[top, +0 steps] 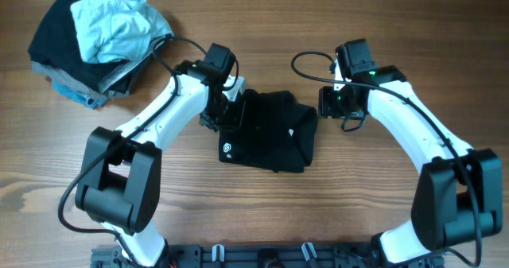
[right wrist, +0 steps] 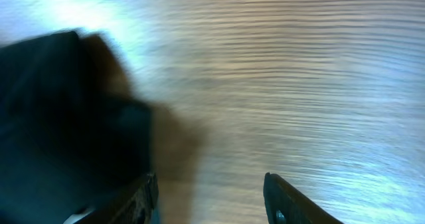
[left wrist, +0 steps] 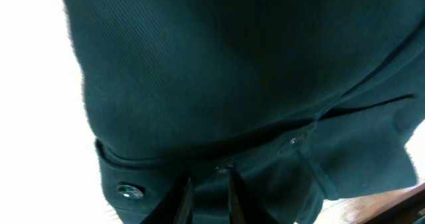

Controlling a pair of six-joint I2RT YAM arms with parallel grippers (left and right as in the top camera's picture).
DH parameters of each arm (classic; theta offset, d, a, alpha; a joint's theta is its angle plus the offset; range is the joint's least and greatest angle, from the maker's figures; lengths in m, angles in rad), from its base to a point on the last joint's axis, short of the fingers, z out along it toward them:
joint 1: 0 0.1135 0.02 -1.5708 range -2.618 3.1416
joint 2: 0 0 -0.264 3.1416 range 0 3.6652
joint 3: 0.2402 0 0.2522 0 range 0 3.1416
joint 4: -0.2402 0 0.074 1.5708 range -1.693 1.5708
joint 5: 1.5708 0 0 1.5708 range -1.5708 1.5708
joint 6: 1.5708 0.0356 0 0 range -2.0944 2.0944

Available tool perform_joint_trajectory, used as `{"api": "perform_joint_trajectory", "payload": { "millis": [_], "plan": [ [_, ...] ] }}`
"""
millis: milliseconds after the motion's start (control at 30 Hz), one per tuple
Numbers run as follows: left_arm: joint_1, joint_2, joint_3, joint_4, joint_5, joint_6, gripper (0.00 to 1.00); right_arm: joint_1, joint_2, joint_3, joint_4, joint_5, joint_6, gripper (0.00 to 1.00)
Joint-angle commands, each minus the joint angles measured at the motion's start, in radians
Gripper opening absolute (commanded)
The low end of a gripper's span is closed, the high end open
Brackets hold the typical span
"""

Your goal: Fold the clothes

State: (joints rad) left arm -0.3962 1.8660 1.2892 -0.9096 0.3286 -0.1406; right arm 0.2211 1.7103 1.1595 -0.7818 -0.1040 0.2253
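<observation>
A: Quick, how far along?

B: Early, I'd say. One black top (top: 270, 133) lies mid-counter (top: 374, 29), bunched into a rough block with uneven edges. Call it part-folded, not finished. The pile (top: 83, 57) at 10 o'clock looks untouched: blue shirt (top: 119, 25) crumpled on top, dark items under it. So most of the job is left.

A: Grippers?

B: Left gripper (top: 225, 113) sits on the top's 10 o'clock edge. In its wrist view the fingers (left wrist: 234, 194) are close together with dark cloth between them, so I read the jaws as slightly open over the top. Right gripper (top: 328, 101) is just beside the top's 2 o'clock corner, apart from it. Its jaws are spread wide with bare wood between them, grasping nothing.

A: What can't you see?

B: Plenty. The left wrist view is nearly all cloth. There's a button (left wrist: 126, 191) at 7 o'clock, but I can't tell which part of the top that is. That view's 9 o'clock side is blown out white. The right wrist view is blurred, the top just a dark mass at 9 o'clock. Overhead, the left arm covers the spot between its jaws. A white logo (top: 228, 149) shows at the top's 8 o'clock corner, unreadable. How many items are in the pile, can't tell. The layers in the top are hidden too.
</observation>
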Motion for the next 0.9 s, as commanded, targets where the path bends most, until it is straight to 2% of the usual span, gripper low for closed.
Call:
{"api": "perform_joint_trajectory", "payload": {
  "millis": [0,133,233,267,300,333,367,400,467,500,600,667,700,733,833,867],
  "plan": [
    [-0.006,-0.003,-0.024,0.006,0.012,0.005,0.18,0.004,-0.084,0.013,-0.053,-0.378,-0.289,0.59],
    [-0.004,-0.003,-0.024,0.032,-0.011,0.005,0.19,0.007,-0.076,-0.003,-0.069,-0.392,-0.292,0.70],
    [-0.003,-0.003,-0.023,0.024,-0.012,0.006,0.18,0.007,-0.076,-0.071,0.095,-0.383,-0.286,0.74],
    [0.005,-0.005,-0.023,-0.006,-0.015,0.006,0.28,0.007,-0.070,-0.101,0.157,-0.341,-0.285,0.78],
    [0.015,-0.005,-0.023,-0.032,-0.015,0.005,0.49,0.007,-0.064,-0.119,0.190,-0.293,-0.284,0.79],
    [0.028,-0.005,-0.023,-0.061,-0.015,0.005,0.61,0.007,-0.057,-0.145,0.224,-0.233,-0.274,0.74],
    [0.040,-0.005,-0.023,-0.085,-0.016,0.006,0.65,0.006,-0.051,-0.160,0.240,-0.223,-0.274,0.68],
    [0.051,-0.005,-0.023,-0.106,-0.025,0.006,0.66,0.006,-0.043,-0.175,0.251,-0.243,-0.275,0.57],
    [0.066,-0.005,-0.023,-0.132,-0.066,0.006,0.67,0.006,-0.032,-0.195,0.252,-0.320,-0.277,0.11],
    [0.074,-0.005,-0.023,-0.140,-0.088,0.006,0.71,0.005,-0.032,-0.200,0.237,-0.313,-0.263,0.04],
    [0.084,-0.005,-0.025,-0.151,-0.090,0.006,0.73,-0.031,-0.033,-0.197,0.218,-0.082,-0.035,0.04],
    [0.083,-0.005,-0.039,-0.145,-0.085,0.005,0.68,-0.058,-0.033,-0.195,0.225,-0.043,-0.002,0.04],
    [0.082,-0.005,-0.049,-0.134,-0.075,0.006,0.66,-0.068,-0.033,-0.190,0.229,-0.078,-0.034,0.14],
    [0.080,-0.005,-0.077,-0.101,-0.054,0.019,0.66,-0.075,-0.035,-0.178,0.220,-0.118,-0.095,0.31],
    [0.079,-0.005,-0.144,-0.039,0.053,0.059,0.53,-0.079,-0.074,-0.132,0.155,-0.144,-0.126,0.39],
    [0.079,-0.005,-0.157,-0.021,0.078,0.058,0.55,-0.079,-0.097,-0.122,0.137,-0.184,-0.156,0.41]
  ]
}}
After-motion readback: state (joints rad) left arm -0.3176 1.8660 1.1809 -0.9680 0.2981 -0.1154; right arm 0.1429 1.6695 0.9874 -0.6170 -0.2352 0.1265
